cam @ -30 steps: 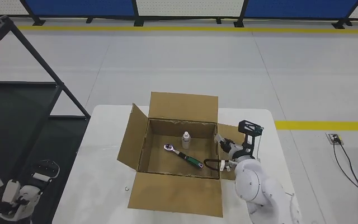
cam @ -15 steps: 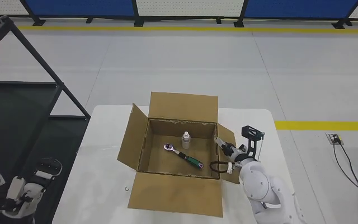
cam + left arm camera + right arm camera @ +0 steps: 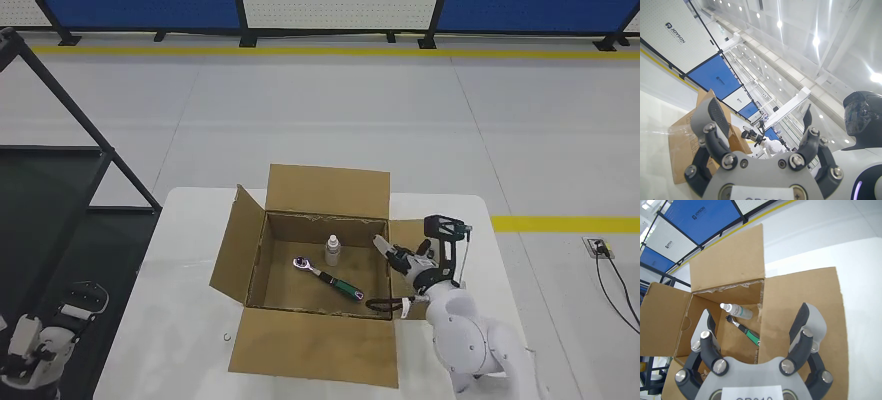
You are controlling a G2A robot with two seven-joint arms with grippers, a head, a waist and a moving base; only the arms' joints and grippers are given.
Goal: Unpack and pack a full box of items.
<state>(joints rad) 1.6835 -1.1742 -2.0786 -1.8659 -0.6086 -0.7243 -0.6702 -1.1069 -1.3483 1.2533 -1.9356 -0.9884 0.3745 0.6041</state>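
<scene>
The right pincer (image 3: 756,310) hangs spread, pinching nothing, over the right flap of the open cardboard box (image 3: 727,256). Inside, a clear bottle (image 3: 738,311) is just beside the head of a green-handled ratchet wrench (image 3: 743,328). The box sits on the white counter (image 3: 180,300). The left pincer (image 3: 761,108) is also spread and empty, well apart from the box.

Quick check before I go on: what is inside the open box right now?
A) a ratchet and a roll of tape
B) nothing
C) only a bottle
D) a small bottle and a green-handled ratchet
D: the right wrist view shows a small bottle and a green-handled ratchet close together inside the box.
</scene>
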